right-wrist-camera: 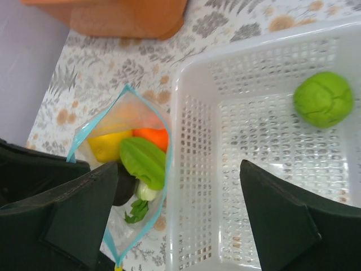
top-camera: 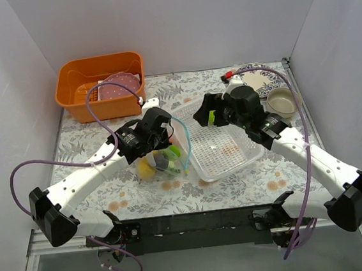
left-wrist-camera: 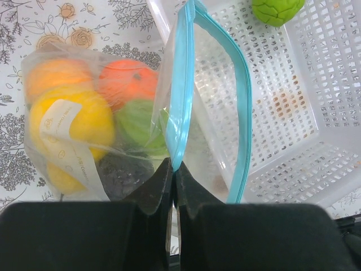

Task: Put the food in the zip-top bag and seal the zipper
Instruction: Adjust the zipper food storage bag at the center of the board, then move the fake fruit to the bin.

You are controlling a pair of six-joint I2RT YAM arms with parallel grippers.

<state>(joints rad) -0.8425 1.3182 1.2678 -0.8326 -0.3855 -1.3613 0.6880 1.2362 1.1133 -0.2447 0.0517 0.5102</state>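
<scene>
1. The zip-top bag (left-wrist-camera: 84, 135) sat on the worktop (top-camera: 238, 191) just beside the white mesh basket (right-wrist-camera: 175, 186). Its mouth gaped and the zipper (left-wrist-camera: 181, 84) was unsealed.
2. My left tool (left-wrist-camera: 172, 169) was clamped shut on the bag's mouth, right at the teal strip.
3. Through the plastic I counted six pieces of food: a yellow piece (left-wrist-camera: 84, 121), a second yellow one (left-wrist-camera: 62, 178), a pale orange one (left-wrist-camera: 53, 73), a deep orange one (left-wrist-camera: 127, 82), a green one (left-wrist-camera: 138, 121) and a dark one (left-wrist-camera: 121, 172). From the right wrist I also saw a white piece (right-wrist-camera: 145, 192).
4. The bag carried one white label (left-wrist-camera: 59, 116), its print too faint to read.
5. The basket held one green ball (right-wrist-camera: 322, 99). My right tool (right-wrist-camera: 179, 165) hung over the basket's edge, jaws wide apart, gripping nothing.
6. Farther off stood one orange tub (top-camera: 75, 97) holding a speckled pink plate (top-camera: 122, 87), and one beige bowl (top-camera: 281, 100).
</scene>
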